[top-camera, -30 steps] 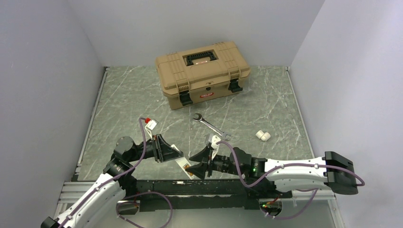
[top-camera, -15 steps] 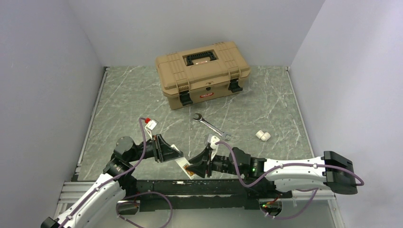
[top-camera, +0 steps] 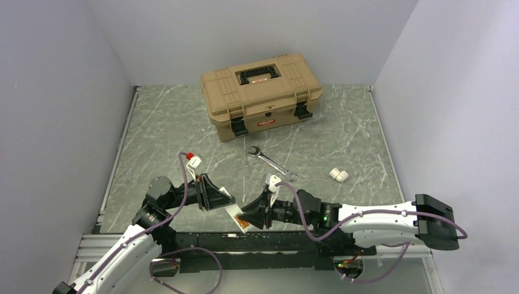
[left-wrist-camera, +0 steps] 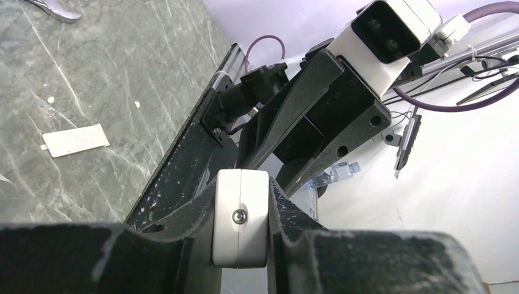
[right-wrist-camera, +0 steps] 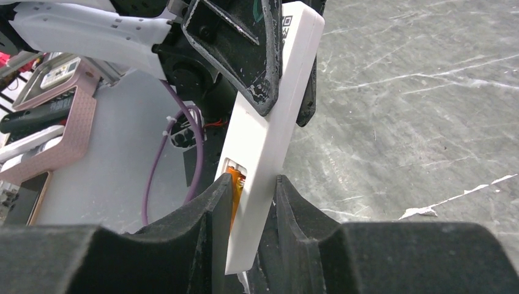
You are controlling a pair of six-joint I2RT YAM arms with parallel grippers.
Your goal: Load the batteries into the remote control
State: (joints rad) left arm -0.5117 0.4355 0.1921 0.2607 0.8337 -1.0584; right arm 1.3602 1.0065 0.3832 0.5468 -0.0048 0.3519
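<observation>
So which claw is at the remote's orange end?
The right gripper, flanking the remote control's orange recess; the left gripper clamps the opposite end, by the QR code.

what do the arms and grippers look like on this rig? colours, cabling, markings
The left arm and right arm are white shells with black joints. Purple cables loop along each; the right one shows a green LED. The left gripper and right gripper are black, with wedge-shaped, scuffed fingers. A white twin-lens camera block tops the right wrist.

On the remote control [right-wrist-camera: 264, 131]: a printed square code between the fingers of the left hand [right-wrist-camera: 278, 79]; we read no letters.
On the toolbox [top-camera: 262, 92]: a red badge [top-camera: 266, 122], unreadable to us.
</observation>
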